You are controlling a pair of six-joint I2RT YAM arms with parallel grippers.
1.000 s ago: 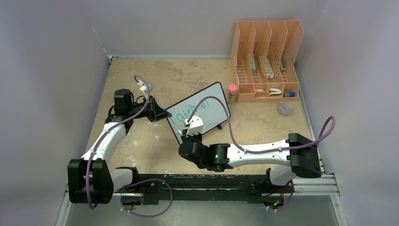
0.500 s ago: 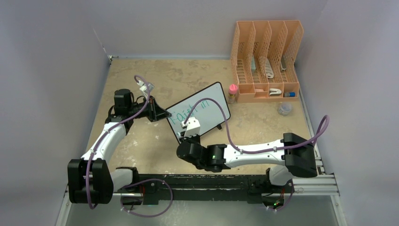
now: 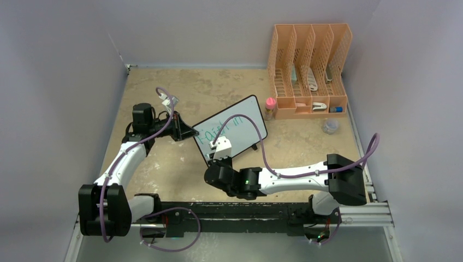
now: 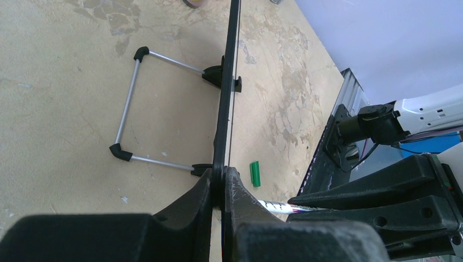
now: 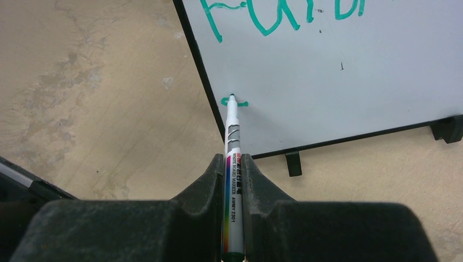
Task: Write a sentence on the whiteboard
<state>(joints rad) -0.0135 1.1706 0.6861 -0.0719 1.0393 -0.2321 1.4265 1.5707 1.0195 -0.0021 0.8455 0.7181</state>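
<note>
Mottled tan tabletop [image 3: 164,164] is filling the overhead view, the whiteboard [image 3: 245,123] standing propped at its centre. The left gripper [image 4: 223,185] is pinching the board's left edge. The right gripper [image 5: 233,164] is clamping a whiteboard marker [image 5: 233,131], whose tip is touching the board's lower left, under the unfinished green sentence [image 5: 262,13]. A green cap [image 4: 255,173] is lying nearby.

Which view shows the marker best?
Right wrist: the marker runs from the right end effector to its tip on the whiteboard. Left wrist catches only a sliver of barrel; top external does not show it.
</note>
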